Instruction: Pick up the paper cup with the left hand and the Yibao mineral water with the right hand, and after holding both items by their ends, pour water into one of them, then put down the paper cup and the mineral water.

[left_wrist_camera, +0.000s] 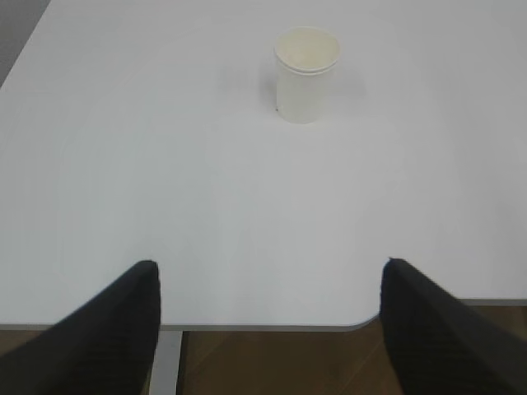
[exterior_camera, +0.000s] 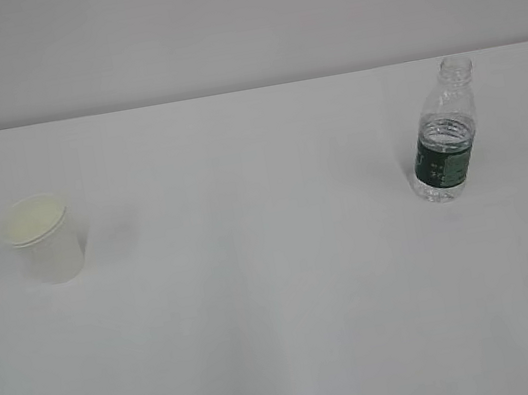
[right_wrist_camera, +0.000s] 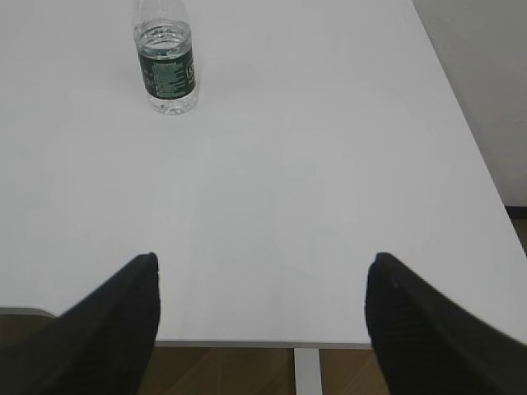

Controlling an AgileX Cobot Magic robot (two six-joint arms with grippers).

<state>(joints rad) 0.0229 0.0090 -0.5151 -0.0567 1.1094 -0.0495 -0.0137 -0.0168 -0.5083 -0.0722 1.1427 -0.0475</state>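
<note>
White paper cup (exterior_camera: 43, 239) upright at left, uncapped green-labelled mineral water bottle (exterior_camera: 446, 132) upright at right

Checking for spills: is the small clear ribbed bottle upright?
Upright: the small clear ribbed plastic bottle stands on its base, uncapped neck up, on the white table.

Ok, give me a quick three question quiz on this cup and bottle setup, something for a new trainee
1. True or false: the bottle has its cap on.
2. Which claw has the paper cup in its camera view? A) left claw B) right claw
3. Fill in: both claws are ____ and holding nothing.

Key:
1. False. The neck is open, with no cap on it.
2. A. The cup stands upright on the white table, ahead of the left claw; the bottle stands ahead of the right one.
3. Open. Each claw's fingers sit wide apart near the table's front edge, far from either item.
</note>
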